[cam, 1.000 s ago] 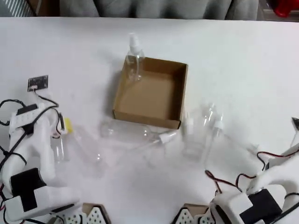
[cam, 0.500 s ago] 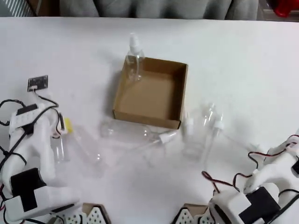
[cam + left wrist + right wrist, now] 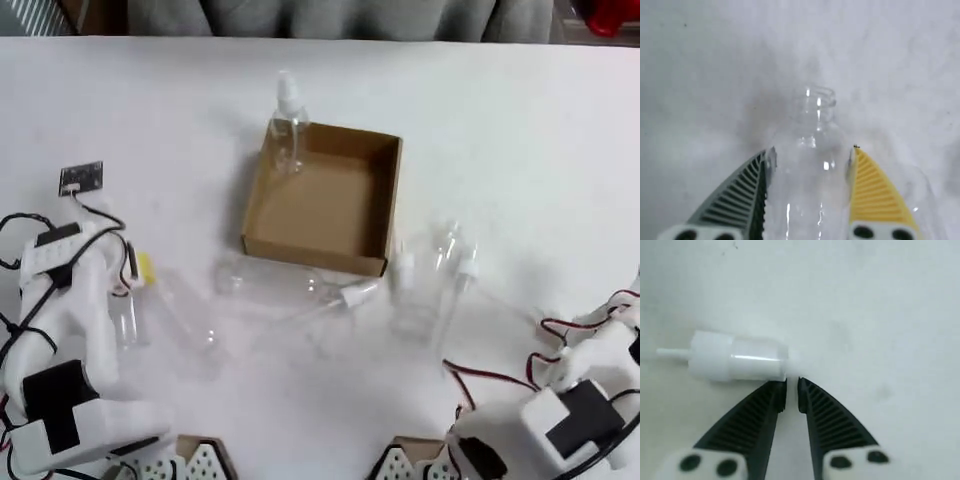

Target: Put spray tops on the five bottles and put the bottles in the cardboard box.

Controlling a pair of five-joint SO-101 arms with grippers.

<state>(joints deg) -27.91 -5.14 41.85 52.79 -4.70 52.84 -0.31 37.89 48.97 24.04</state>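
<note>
A white counter [image 3: 520, 130] spans the scene. Grey fabric folds [image 3: 330, 18] run behind its far edge, beside a red thing [image 3: 612, 15].

An open brown cardboard box [image 3: 322, 215] sits mid-frame. A clear capped bottle [image 3: 288, 125] stands upright at its upper-left corner. Just below the box, a lying bottle [image 3: 300, 287] lacks its top. An uncapped bottle [image 3: 125, 322] lies at lower left. A white spray top [image 3: 737, 361] lies on its side.

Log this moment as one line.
left hand shut on uncapped bottle | right hand shut beside spray top | cardboard box holds one capped bottle
</note>
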